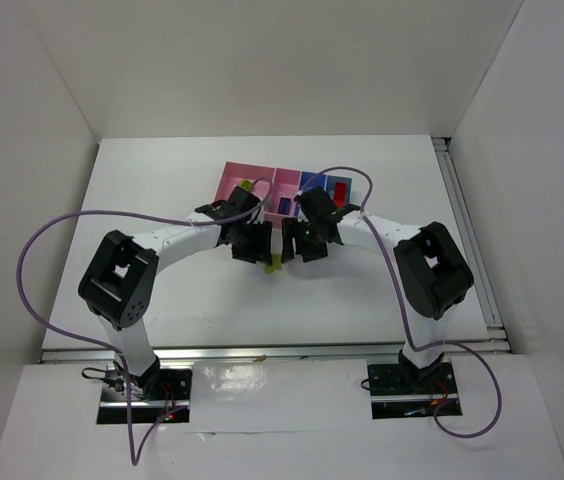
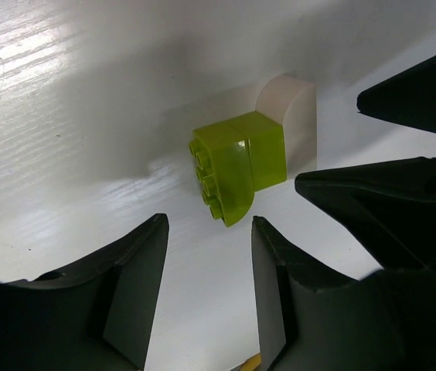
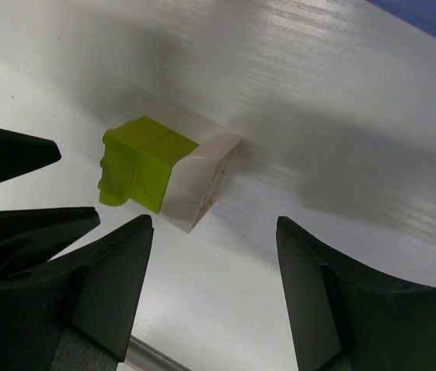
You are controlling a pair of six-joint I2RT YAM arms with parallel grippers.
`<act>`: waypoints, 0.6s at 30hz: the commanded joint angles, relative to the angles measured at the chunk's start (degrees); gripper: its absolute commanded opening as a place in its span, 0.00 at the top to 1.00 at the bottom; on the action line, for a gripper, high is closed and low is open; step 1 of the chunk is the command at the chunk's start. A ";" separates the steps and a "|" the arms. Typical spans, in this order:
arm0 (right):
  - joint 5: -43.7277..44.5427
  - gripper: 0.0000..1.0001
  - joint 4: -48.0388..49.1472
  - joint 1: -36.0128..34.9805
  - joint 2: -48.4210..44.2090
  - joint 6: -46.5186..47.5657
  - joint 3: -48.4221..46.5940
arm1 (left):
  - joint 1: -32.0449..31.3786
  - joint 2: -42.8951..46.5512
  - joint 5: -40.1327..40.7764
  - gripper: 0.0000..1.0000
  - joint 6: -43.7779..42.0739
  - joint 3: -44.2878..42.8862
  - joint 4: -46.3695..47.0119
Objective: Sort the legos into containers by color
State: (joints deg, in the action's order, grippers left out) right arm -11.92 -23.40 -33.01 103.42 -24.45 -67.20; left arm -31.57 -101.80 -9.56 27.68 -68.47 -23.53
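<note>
A yellow-green lego (image 2: 237, 166) joined to a whitish lego (image 2: 291, 116) lies on the white table between my two grippers. The pair also shows in the right wrist view, green (image 3: 141, 166) and whitish (image 3: 199, 182), and from the top (image 1: 275, 262). My left gripper (image 2: 206, 255) is open and empty just short of the green end. My right gripper (image 3: 214, 255) is open and empty near the whitish end. The containers (image 1: 262, 175) stand behind them, pink bins on the left and light blue ones on the right. They hold a yellow-green lego (image 1: 246, 186), a dark blue lego (image 1: 286, 206) and a red lego (image 1: 339, 192).
The two grippers face each other closely; the right gripper's black fingers (image 2: 403, 209) fill the right of the left wrist view. An edge of a blue bin (image 3: 434, 15) shows in the right wrist view. White walls enclose the table.
</note>
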 commanded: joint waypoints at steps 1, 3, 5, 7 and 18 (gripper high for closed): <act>-0.73 0.27 3.97 -0.99 1.35 0.10 -2.23 | 0.28 -0.07 -1.78 0.42 1.06 0.09 1.56; -1.34 0.27 4.76 -1.00 1.88 0.10 -2.23 | 0.81 -0.07 -3.09 0.43 0.54 0.62 2.08; -1.87 0.27 5.99 -1.00 2.49 -0.43 -2.23 | 0.81 0.46 -3.70 0.43 -0.17 1.14 2.08; -1.88 0.27 7.13 -1.00 3.54 -0.43 -1.71 | 1.51 0.46 -3.71 0.43 -0.17 1.66 2.08; -1.26 0.30 8.81 -2.14 4.69 0.10 -1.71 | 7.05 2.83 -7.49 0.46 -1.84 4.31 2.08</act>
State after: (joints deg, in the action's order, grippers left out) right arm -13.63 -16.78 -34.41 107.24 -24.99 -67.48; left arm -24.93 -101.73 -14.52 27.14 -64.40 -21.98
